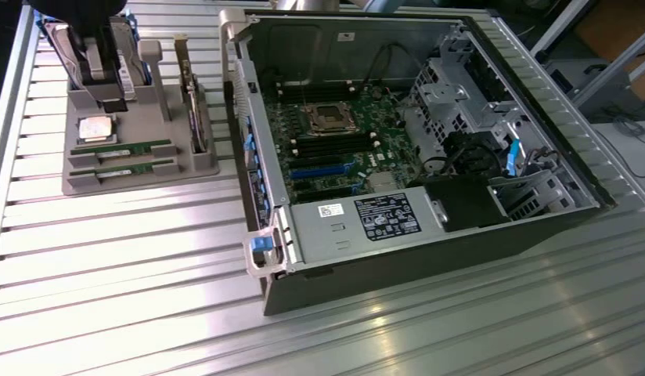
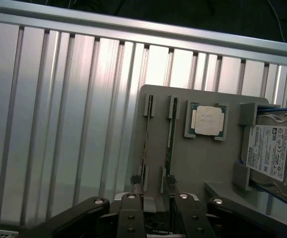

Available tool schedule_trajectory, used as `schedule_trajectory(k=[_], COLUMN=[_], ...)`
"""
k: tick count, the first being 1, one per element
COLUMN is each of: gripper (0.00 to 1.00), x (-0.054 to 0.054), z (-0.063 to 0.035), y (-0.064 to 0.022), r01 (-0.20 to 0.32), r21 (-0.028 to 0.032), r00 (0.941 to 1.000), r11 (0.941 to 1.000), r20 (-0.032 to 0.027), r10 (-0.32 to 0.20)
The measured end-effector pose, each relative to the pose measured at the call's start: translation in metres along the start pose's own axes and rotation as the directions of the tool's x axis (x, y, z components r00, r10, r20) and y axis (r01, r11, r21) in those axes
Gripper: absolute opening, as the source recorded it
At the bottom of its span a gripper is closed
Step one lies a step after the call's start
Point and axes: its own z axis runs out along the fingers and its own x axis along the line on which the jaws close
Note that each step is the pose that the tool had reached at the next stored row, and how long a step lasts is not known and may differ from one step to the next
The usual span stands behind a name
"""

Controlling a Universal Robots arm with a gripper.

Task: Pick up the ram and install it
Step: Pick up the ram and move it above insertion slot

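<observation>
From my console, the one word I can read is TOSHIBA, printed along the edge of the white label (image 2: 265, 151) on the hard drive (image 2: 278, 189), just beside the processor chip (image 2: 207, 120). The rest of that label is fine print I cannot make out (likewise the stickers on the power supply (image 1: 365, 223), well apart from the chip).
</observation>
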Motion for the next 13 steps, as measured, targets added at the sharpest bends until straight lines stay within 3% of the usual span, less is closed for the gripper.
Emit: schedule_trajectory(k=[13], gripper=[0.30], x=[0.0004], z=[0.0095], y=[-0.0006], r01=[-0.001], r21=[0.0000], r00=[1.0000], r11=[1.0000], r20=[-0.0006], r10=[0.001])
